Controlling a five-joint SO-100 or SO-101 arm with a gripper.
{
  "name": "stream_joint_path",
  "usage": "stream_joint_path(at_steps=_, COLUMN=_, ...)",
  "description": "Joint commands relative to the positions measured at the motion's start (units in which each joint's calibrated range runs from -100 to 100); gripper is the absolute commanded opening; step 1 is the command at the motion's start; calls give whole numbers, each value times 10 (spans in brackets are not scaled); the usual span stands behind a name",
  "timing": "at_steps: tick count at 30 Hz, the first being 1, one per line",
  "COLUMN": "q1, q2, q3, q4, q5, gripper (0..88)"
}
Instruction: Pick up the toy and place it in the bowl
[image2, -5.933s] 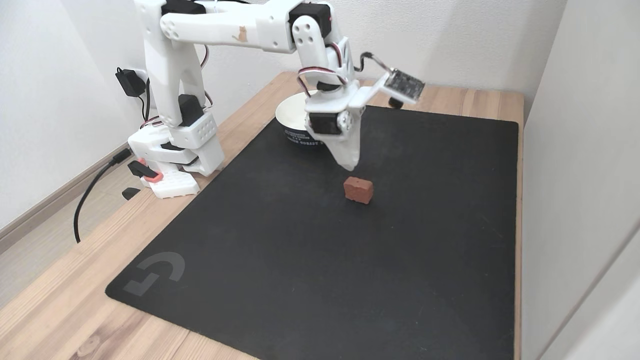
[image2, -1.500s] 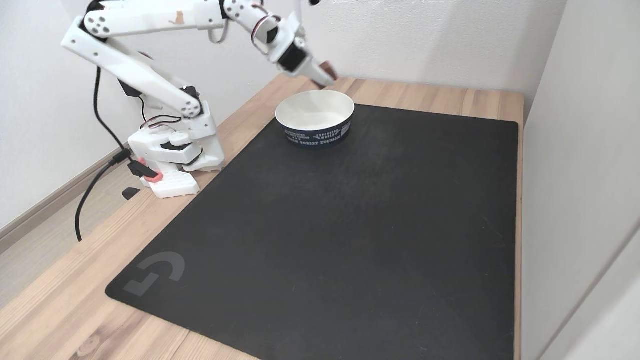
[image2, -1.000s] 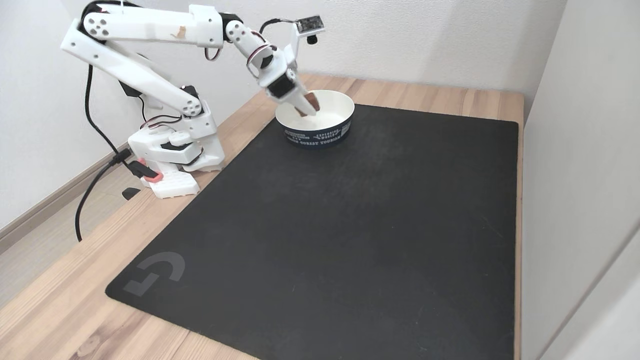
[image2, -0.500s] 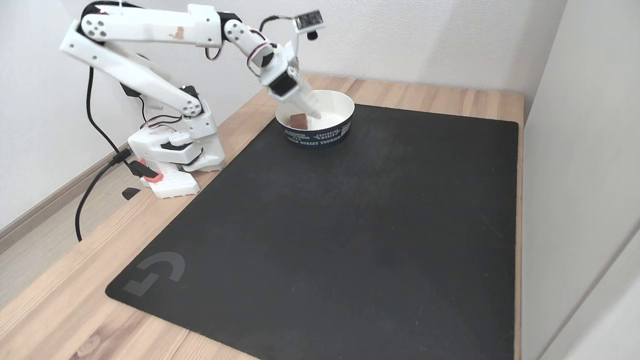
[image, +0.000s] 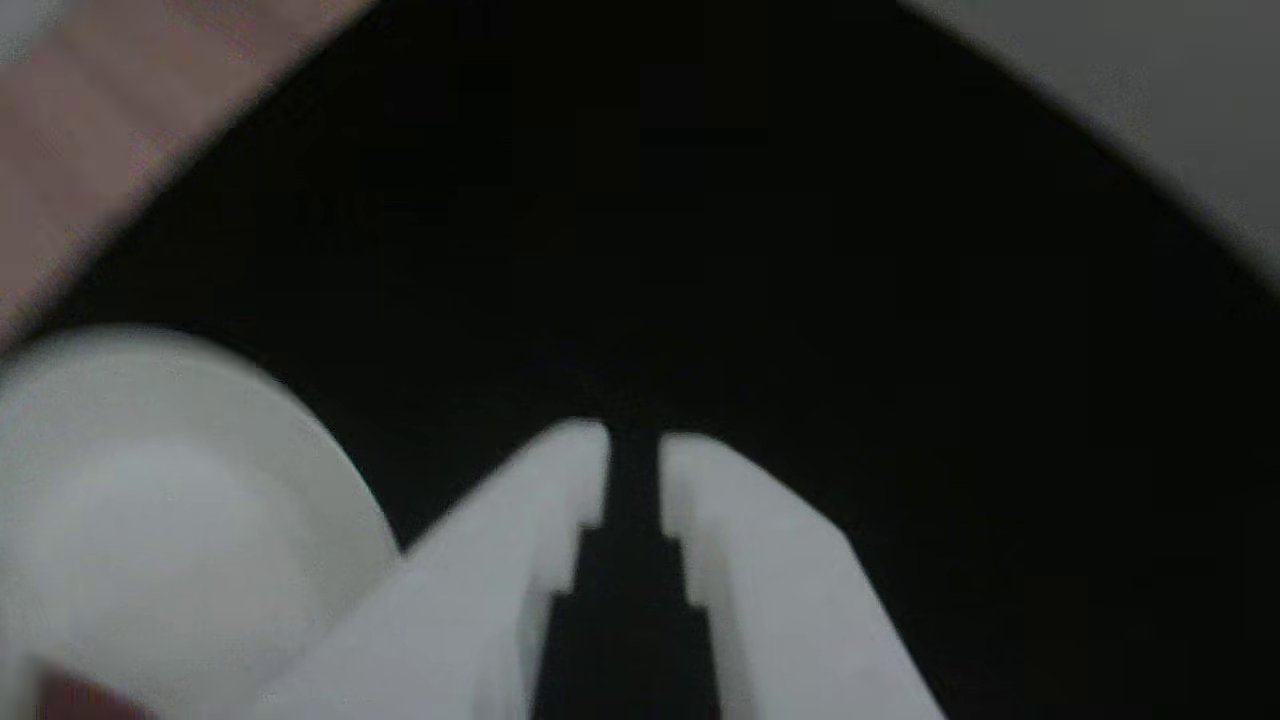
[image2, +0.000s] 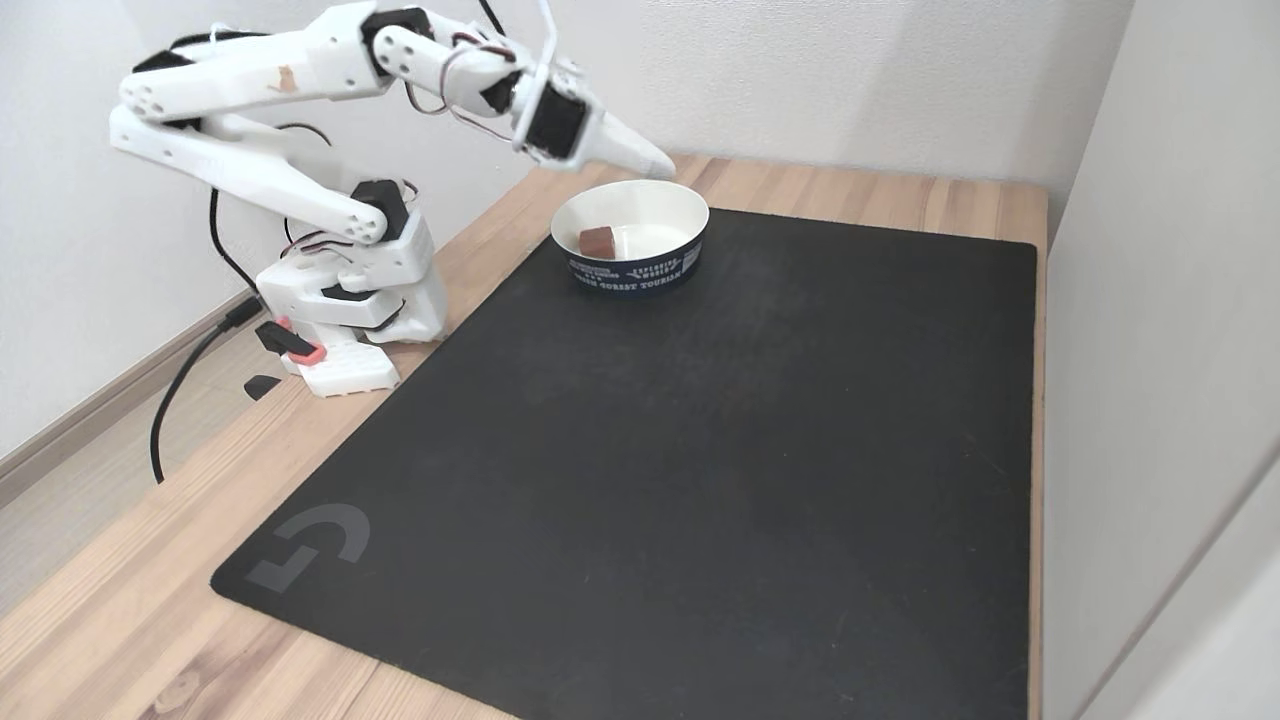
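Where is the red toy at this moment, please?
In the fixed view, the toy lies inside the bowl, against its left inner wall, at the far edge of the black mat. The gripper is above the bowl's rim, apart from it.

We see the black mat (image2: 700, 450) bare w/ free passage everywhere; only the bowl (image2: 630, 265) at its far-left corner and the walls block approach.

The toy (image2: 597, 240) lies in the bowl (image2: 640, 270), on the mat (image2: 700, 450)
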Motion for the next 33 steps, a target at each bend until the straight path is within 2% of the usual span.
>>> stream_joint_path(at_steps=1, q1=86, q2=-31, q3=-18, q4=-5, q5=133, gripper=26)
stream_joint_path(at_steps=3, q1=118, q2=-50, q3=4, q4=-7, q5=209, gripper=26)
stream_joint_path(at_steps=7, q1=148, q2=-103, q3=77, q4=-9, q5=289, gripper=26)
stream_joint_path(at_steps=8, q1=161, q2=-140, q3=117, q4=-10, q5=322, gripper=26)
stream_joint_path(at_steps=11, q1=183, q2=-201, q3=175, q4=-5, q5=356, gripper=26)
stream_joint_path(at_steps=15, q1=208, q2=-290, q3=269, q4=4, q5=366, gripper=26)
stream_joint_path(at_steps=20, q1=229, q2=-353, q3=317, q4=72, q5=370, gripper=26)
stream_joint_path(at_steps=24, q1=231, q2=-384, q3=322, q4=131, q5=413, gripper=26)
stream_joint_path(at_steps=27, q1=232, q2=-407, q3=329, q4=206, q5=414, gripper=26)
stream_joint_path(at_steps=33, q1=232, q2=-446, q3=354, q4=247, q5=414, gripper=26)
